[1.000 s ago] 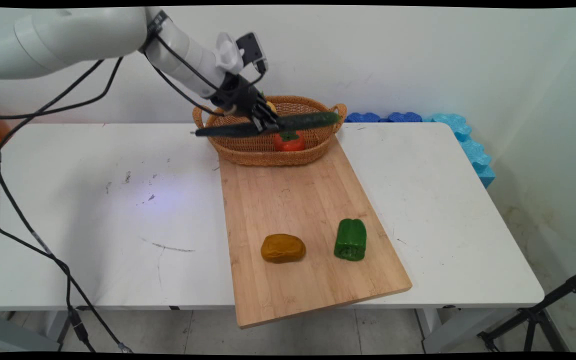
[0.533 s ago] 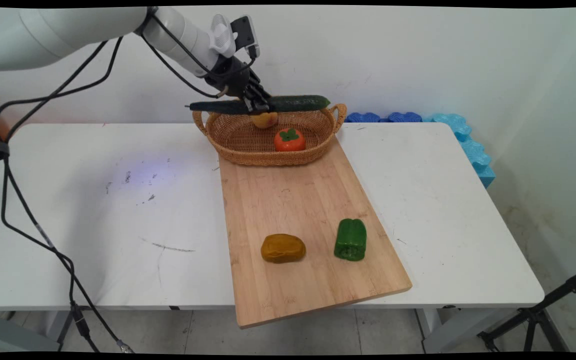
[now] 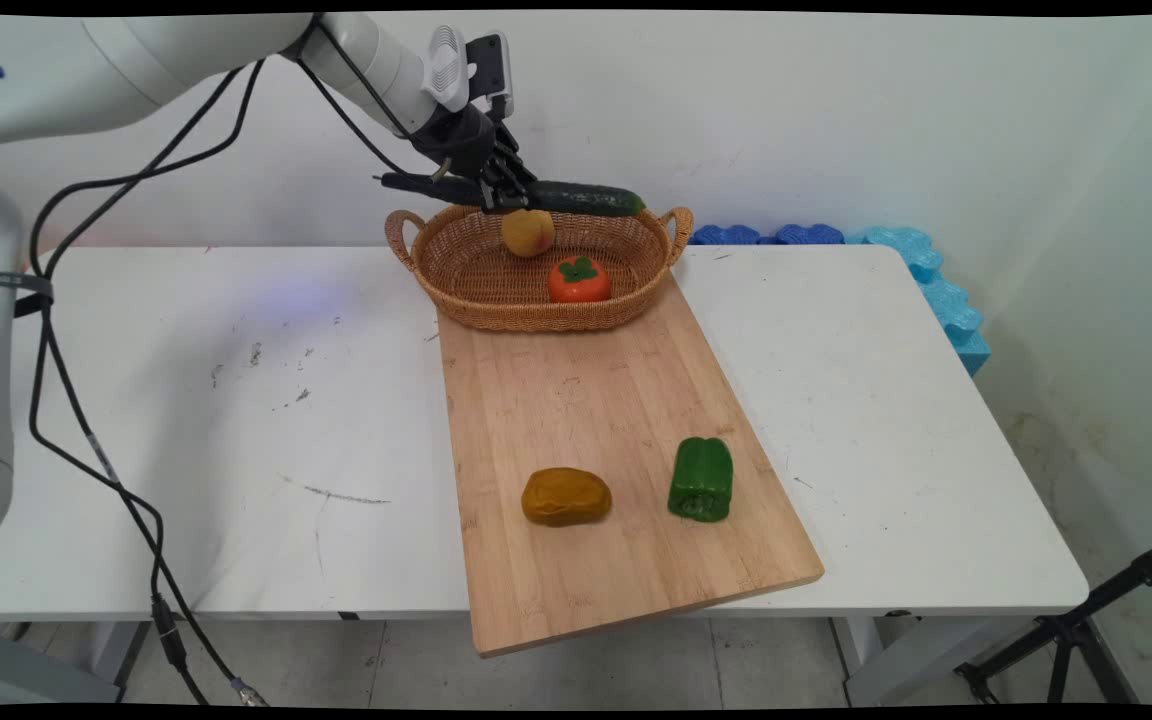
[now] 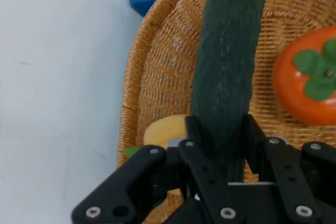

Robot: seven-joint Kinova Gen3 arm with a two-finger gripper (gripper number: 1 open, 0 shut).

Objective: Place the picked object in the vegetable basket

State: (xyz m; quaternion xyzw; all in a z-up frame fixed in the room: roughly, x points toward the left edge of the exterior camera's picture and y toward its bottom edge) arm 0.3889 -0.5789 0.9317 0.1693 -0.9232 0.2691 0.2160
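Observation:
My gripper (image 3: 498,190) is shut on a long dark green cucumber (image 3: 576,198) and holds it level in the air above the back rim of the wicker basket (image 3: 476,290). In the hand view the cucumber (image 4: 228,61) runs up from between the fingers (image 4: 195,129) over the basket (image 4: 157,77). In the basket lie an orange persimmon (image 3: 578,280) with a green top and a yellow peach-like fruit (image 3: 528,232). The persimmon (image 4: 307,82) and the yellow fruit (image 4: 165,131) both show below the cucumber.
The basket stands at the far end of a wooden cutting board (image 3: 596,440). A green bell pepper (image 3: 702,479) and a brown potato (image 3: 565,496) lie near the board's front. Blue foam pieces (image 3: 896,260) line the wall at the right. Black cables (image 3: 66,420) hang at the left.
The gripper has moved the cucumber level toward the wall, from over the basket to above its back rim. The yellow fruit has come into view.

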